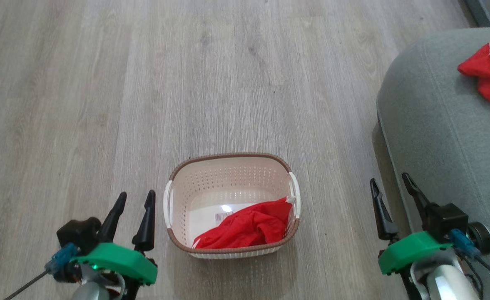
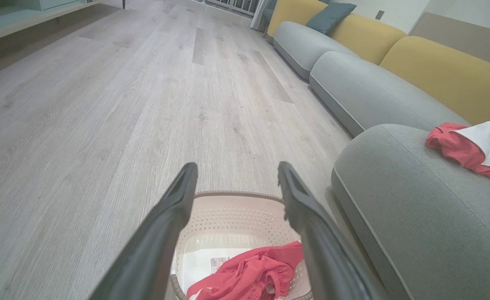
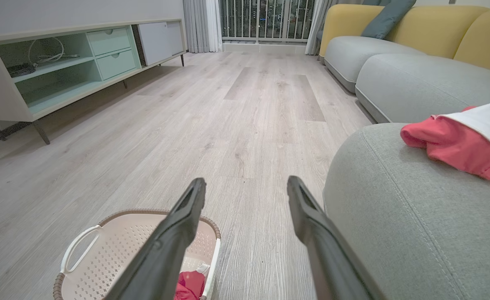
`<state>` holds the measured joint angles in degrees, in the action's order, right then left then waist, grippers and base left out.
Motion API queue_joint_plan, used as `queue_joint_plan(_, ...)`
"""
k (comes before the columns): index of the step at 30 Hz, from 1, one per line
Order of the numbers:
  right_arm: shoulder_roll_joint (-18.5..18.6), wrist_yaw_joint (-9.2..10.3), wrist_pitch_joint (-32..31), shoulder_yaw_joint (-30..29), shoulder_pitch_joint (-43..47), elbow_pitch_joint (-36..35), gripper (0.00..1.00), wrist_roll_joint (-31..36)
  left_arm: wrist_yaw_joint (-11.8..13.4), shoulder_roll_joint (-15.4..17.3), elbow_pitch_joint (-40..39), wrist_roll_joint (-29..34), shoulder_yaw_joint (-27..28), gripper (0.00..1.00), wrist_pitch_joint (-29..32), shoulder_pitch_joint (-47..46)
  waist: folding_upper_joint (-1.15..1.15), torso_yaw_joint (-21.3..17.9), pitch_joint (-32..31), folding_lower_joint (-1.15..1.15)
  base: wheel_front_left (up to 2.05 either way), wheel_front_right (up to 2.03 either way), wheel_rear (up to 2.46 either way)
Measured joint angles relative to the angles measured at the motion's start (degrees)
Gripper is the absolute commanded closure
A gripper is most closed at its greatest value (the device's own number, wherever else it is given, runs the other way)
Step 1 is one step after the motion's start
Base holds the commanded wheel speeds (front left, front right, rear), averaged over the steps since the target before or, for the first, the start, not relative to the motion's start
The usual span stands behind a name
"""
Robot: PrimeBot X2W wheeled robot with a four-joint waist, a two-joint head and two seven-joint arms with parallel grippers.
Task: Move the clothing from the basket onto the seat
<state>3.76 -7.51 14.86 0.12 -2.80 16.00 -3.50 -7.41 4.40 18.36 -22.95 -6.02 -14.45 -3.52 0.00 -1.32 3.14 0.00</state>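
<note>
Right wrist view: shelf unit [image 3: 61,71] far beyond basket [image 3: 115,246].

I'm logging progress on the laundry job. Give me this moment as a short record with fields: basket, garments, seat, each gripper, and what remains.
basket: on the wood floor, between the two grippers
red garment: in the basket, bunched against its near right side
red-and-white garment: lying on the grey seat
left gripper: open, empty, left of the basket
right gripper: open, empty, beside the seat
remaining: the red garment is not yet on the seat
</note>
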Motion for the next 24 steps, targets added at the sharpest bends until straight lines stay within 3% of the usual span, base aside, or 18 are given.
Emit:
queue_joint_plan(7,0.0,0.0,0.0,0.32,-1.72,-0.52,0.0,0.0,0.0,-0.02,-0.37,0.09,-0.35,0.0,0.0,-1.82,0.0,-0.4,3.14,0.0,0.0,0.0,0.0)
queue_joint_plan(12,0.04,0.0,0.0,0.03,-6.62,-2.21,0.0,-0.01,0.0,0.18,2.15,1.65,-3.78,0.0,0.0,-8.39,0.0,-1.13,7.88,0.01,0.0,0.0,0.0)
queue_joint_plan(24,0.03,0.0,0.0,-1.86,-17.74,-7.59,0.0,-0.09,-0.01,1.53,20.2,6.59,-17.13,0.0,2.65,-31.65,0.0,-5.37,24.19,0.03,0.0,0.0,0.0)
